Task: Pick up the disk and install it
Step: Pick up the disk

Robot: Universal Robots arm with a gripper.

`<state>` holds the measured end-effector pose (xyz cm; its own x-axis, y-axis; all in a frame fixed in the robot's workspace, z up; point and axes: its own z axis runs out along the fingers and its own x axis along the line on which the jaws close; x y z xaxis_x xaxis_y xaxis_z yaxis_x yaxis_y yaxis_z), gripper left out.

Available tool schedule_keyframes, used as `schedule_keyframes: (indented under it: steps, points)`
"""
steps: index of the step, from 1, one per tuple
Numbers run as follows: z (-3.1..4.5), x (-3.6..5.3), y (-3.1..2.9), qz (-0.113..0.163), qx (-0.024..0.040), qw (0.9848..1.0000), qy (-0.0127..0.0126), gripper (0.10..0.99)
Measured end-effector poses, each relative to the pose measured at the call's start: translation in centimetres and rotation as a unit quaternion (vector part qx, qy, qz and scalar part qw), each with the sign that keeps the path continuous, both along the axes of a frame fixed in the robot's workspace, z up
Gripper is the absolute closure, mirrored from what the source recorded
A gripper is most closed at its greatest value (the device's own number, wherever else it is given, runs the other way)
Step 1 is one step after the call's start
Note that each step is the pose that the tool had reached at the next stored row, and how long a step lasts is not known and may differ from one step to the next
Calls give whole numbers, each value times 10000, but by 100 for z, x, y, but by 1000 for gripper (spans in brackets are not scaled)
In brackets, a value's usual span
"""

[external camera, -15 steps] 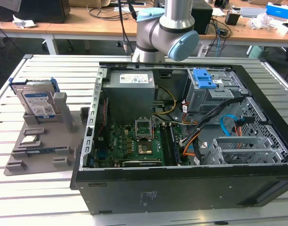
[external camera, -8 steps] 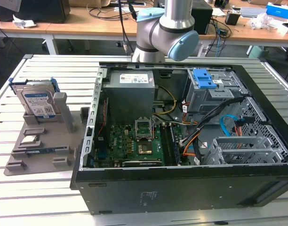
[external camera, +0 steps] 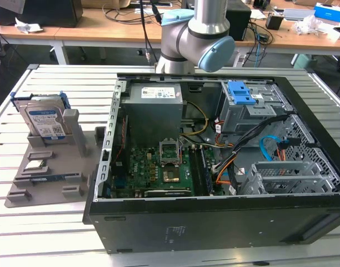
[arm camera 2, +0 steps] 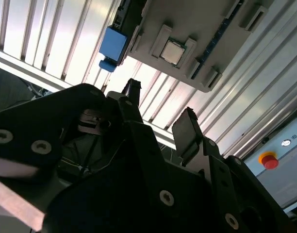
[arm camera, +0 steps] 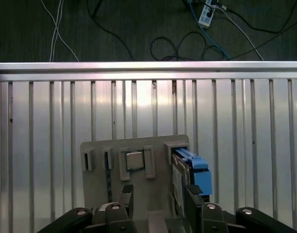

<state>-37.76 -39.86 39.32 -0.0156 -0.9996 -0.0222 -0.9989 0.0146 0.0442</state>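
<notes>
1 disk [external camera: 46,123] stands upright in its grey holder [external camera: 53,172] on the worktop [external camera: 36,233], edges seemingly exposed for grasping; we see the end effector [arm camera: 158,195] above it, wide and empty.

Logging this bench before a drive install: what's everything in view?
Slatted metal table: one, silver, under everything.
Grey plastic holder tray: one, grey, on the table, exterior view's left.
Flat silver hard drive in blue plastic bracket: one, silver and blue, upright in the holder tray.
Small square silver processor chip: one, silver, in a holder pocket.
Open black computer case: one, black, mid-table.
Blue-latched grey metal drive cage: one, inside the case.
Green motherboard: one, inside the case.
Robot arm: one, grey and pale blue, behind the case.
Gripper: one, black, open, empty.
</notes>
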Motion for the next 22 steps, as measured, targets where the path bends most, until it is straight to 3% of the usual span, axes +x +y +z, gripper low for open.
schedule_keyframes:
  steps: [2,7,17,22]
  points:
    - [1,0,26,0,0,10000,0,545]
    - [0,0,179,1,0,10000,0,545]
    - [-1,5,330,1,0,10000,0,545]
    - [-1,19,439,0,0,10000,0,545]
